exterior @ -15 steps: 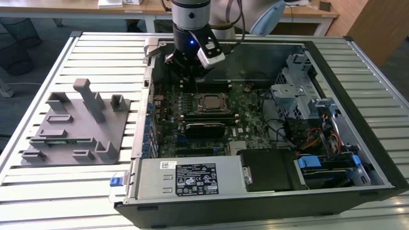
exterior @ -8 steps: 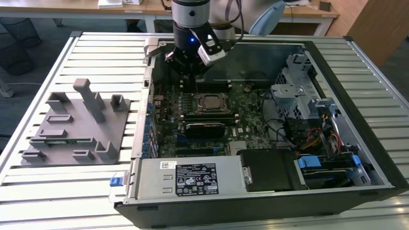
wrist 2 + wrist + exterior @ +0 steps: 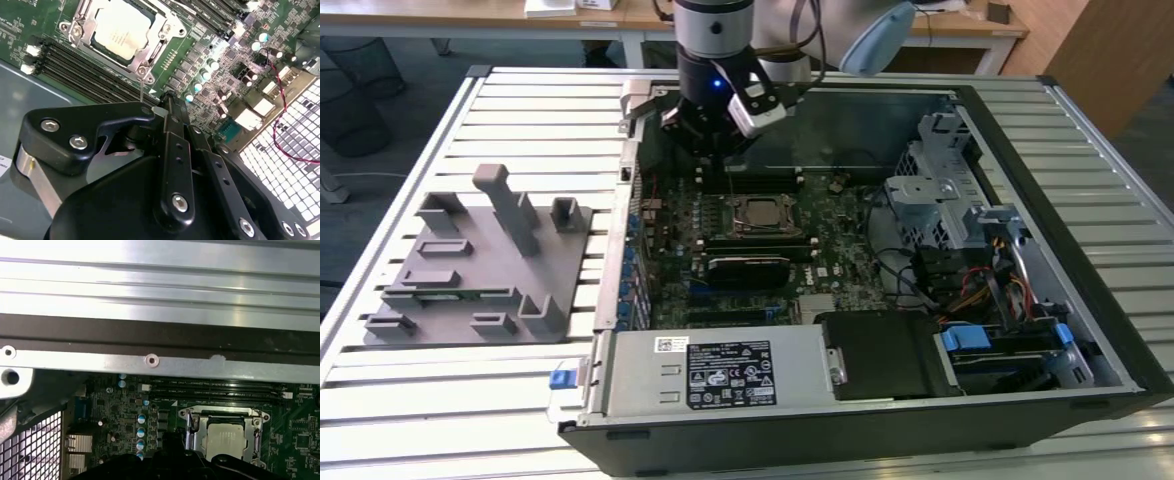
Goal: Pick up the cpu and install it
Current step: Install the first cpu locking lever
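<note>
One cpu (image 3: 757, 213) sits seated in its motherboard socket (image 3: 80, 31) at the exterior frame's centre, inside the open computer case (image 3: 1014, 330). Just above it, upper centre, the end effector (image 3: 707, 135) hovers empty; its fingers are shut. A grey fixture block (image 3: 474, 260) rests on the surface (image 3: 467, 400) at left.

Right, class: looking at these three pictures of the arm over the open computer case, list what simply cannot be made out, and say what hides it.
- Square silver-topped cpu in its metal socket frame: in the first wrist view its near edge is covered by the black gripper body.
- Whether the socket's retaining latch is locked: too small in the exterior view, where the cpu sits.
- Gripper fingertips: in the second wrist view the linkages overlap them.
</note>
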Available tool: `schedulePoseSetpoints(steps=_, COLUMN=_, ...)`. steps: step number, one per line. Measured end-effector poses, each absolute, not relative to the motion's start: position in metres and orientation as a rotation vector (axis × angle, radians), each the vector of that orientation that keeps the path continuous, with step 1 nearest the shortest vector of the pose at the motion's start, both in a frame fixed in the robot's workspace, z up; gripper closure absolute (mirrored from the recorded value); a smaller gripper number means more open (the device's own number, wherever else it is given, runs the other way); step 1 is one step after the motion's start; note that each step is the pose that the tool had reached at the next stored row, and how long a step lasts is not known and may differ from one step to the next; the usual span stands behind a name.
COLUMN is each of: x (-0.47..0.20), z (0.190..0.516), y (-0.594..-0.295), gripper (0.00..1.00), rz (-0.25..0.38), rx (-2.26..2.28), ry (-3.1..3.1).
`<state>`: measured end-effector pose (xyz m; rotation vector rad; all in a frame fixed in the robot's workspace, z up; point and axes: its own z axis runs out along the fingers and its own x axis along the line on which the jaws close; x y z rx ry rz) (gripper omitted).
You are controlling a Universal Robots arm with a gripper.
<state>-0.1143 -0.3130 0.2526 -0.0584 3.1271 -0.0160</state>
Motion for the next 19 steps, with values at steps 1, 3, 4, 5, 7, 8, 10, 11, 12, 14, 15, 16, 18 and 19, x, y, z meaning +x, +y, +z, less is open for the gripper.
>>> schedulePoseSetpoints(steps=1, x=-0.1147, z=0.2526, y=-0.3129, gripper=0.89, rz=-0.016, rx=-0.058, ry=3.127)
schedulePoseSetpoints(steps=3, x=-0.1150, z=0.2527, y=-0.3128, gripper=0.89, rz=-0.016, rx=-0.058, ry=3.127)
schedulePoseSetpoints(steps=4, x=-0.1150, z=0.2526, y=-0.3128, gripper=0.89, rz=-0.016, rx=-0.059, ry=3.127)
schedulePoseSetpoints(steps=5, x=-0.1151, z=0.2526, y=-0.3128, gripper=0.89, rz=-0.016, rx=-0.058, ry=3.127)
schedulePoseSetpoints(steps=7, x=-0.1152, z=0.2526, y=-0.3125, gripper=0.89, rz=-0.016, rx=-0.058, ry=3.127)
schedulePoseSetpoints(steps=8, x=-0.1152, z=0.2526, y=-0.3123, gripper=0.89, rz=-0.016, rx=-0.058, ry=3.127)
schedulePoseSetpoints(steps=10, x=-0.1152, z=0.2526, y=-0.3115, gripper=0.89, rz=-0.016, rx=-0.059, ry=3.127)
schedulePoseSetpoints(steps=11, x=-0.1152, z=0.2526, y=-0.3110, gripper=0.89, rz=-0.016, rx=-0.060, ry=3.127)
schedulePoseSetpoints(steps=12, x=-0.1151, z=0.2526, y=-0.3104, gripper=0.89, rz=-0.016, rx=-0.060, ry=3.127)
schedulePoseSetpoints(steps=14, x=-0.1148, z=0.2526, y=-0.3097, gripper=0.89, rz=-0.016, rx=-0.061, ry=3.127)
schedulePoseSetpoints(steps=15, x=-0.1138, z=0.2526, y=-0.3095, gripper=0.89, rz=-0.016, rx=-0.061, ry=3.127)
schedulePoseSetpoints(steps=16, x=-0.1124, z=0.2526, y=-0.3094, gripper=0.89, rz=-0.016, rx=-0.061, ry=3.127)
schedulePoseSetpoints(steps=18, x=-0.1094, z=0.2525, y=-0.3093, gripper=0.89, rz=-0.016, rx=-0.061, ry=3.127)
schedulePoseSetpoints(steps=19, x=-0.1076, z=0.2525, y=-0.3092, gripper=0.89, rz=-0.016, rx=-0.061, ry=3.127)
